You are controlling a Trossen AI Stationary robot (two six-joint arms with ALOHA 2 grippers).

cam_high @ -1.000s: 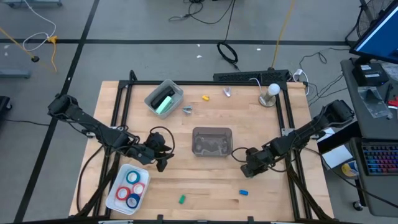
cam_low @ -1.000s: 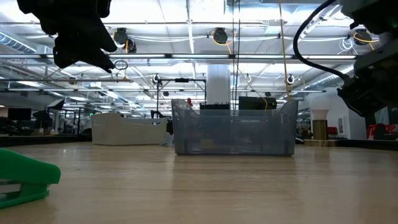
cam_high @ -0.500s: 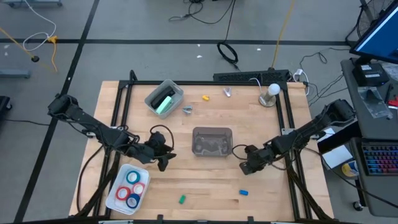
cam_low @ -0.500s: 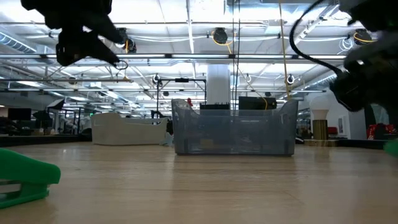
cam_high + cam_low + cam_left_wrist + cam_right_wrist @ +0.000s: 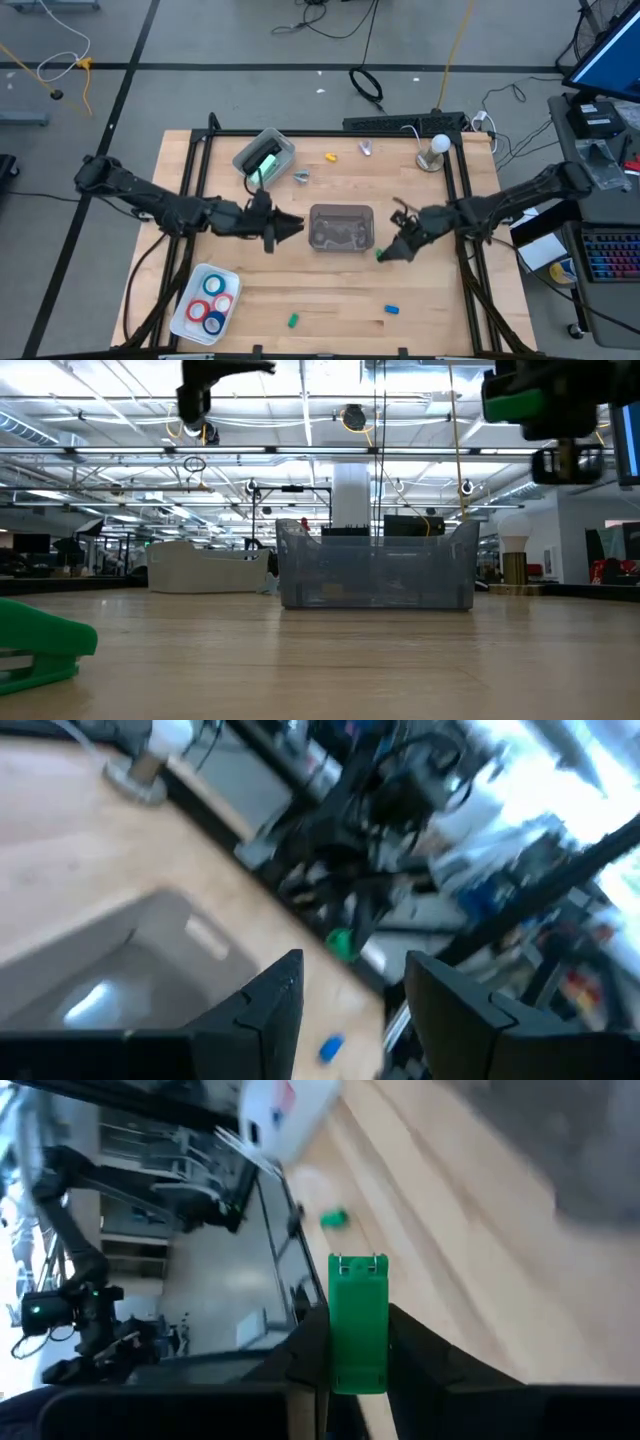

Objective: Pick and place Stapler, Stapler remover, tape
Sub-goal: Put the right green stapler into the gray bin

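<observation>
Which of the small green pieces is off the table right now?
The one clamped in the right gripper, a small green piece held up beside the clear bin. The other green piece lies on the table near its front edge.

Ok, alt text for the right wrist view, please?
The right hand is shut on a small green stapler, held above the wooden table. Another small green item lies on the table farther off, with the room beyond.
</observation>
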